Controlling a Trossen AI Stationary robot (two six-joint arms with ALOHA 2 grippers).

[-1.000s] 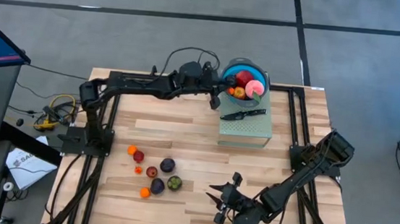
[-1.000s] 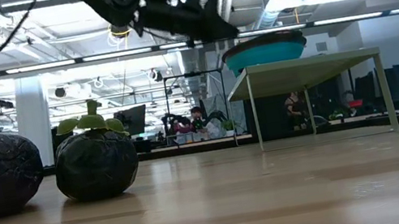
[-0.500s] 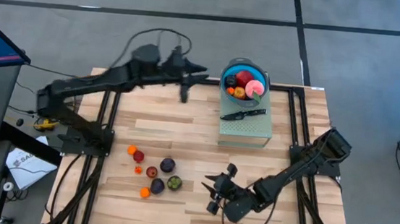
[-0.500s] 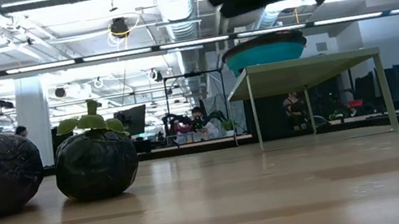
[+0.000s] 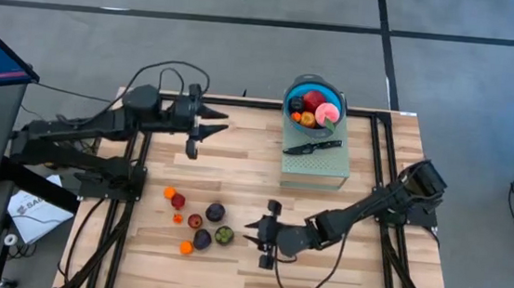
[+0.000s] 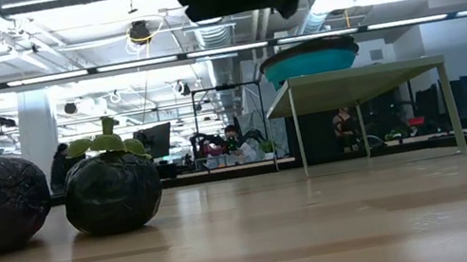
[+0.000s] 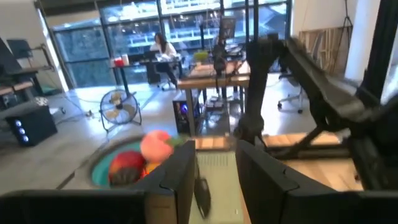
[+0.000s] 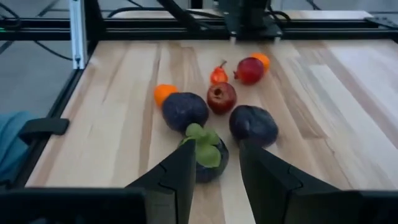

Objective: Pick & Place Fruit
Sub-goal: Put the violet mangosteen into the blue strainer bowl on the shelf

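Observation:
Several loose fruit lie on the table's near left: the mangosteen with green leaves (image 8: 205, 155) (image 5: 224, 235) (image 6: 112, 191), two dark purple ones (image 8: 185, 110) (image 8: 253, 123), red ones (image 8: 221, 97) and small orange ones (image 8: 164, 93). More fruit fill the teal bowl (image 5: 315, 102) (image 7: 124, 165) at the far edge. My right gripper (image 5: 251, 239) (image 8: 214, 180) is open, well above the table just right of the mangosteen. My left gripper (image 5: 208, 130) (image 7: 214, 180) is open in the air, left of the bowl, pointing at it.
A grey-green stand (image 5: 314, 166) (image 6: 359, 80) sits at the far right with a black knife (image 5: 313, 147) on top; the bowl sits at its far end. Black frame rails (image 5: 132, 180) run along both table sides. Bare wood lies between the fruit cluster and the stand.
My left gripper has drawn back from the bowl toward the table's left, its arm folding back. My right gripper has travelled from the near edge toward the table's left, closing on the loose fruit. The fruit have not moved.

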